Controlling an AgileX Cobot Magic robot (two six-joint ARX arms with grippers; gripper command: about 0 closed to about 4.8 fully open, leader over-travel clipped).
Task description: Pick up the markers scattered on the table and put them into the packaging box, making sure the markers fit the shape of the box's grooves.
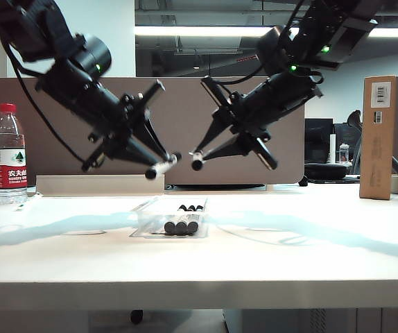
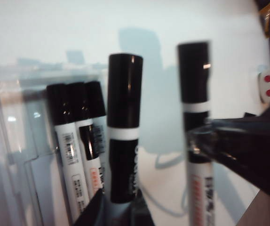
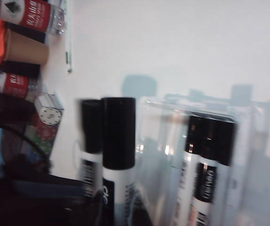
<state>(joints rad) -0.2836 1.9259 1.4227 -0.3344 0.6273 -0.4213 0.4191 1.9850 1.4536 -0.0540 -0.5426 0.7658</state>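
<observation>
Three markers (image 1: 181,223) are lying in the packaging box (image 1: 147,225) below; left end effector (image 1: 159,169) and right end effector (image 1: 197,162) are each grasping another marker, awaiting placement

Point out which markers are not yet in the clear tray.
Two: one held in the left gripper and one in the right gripper, both above the packaging box. The other three markers lie side by side in its grooves.
</observation>
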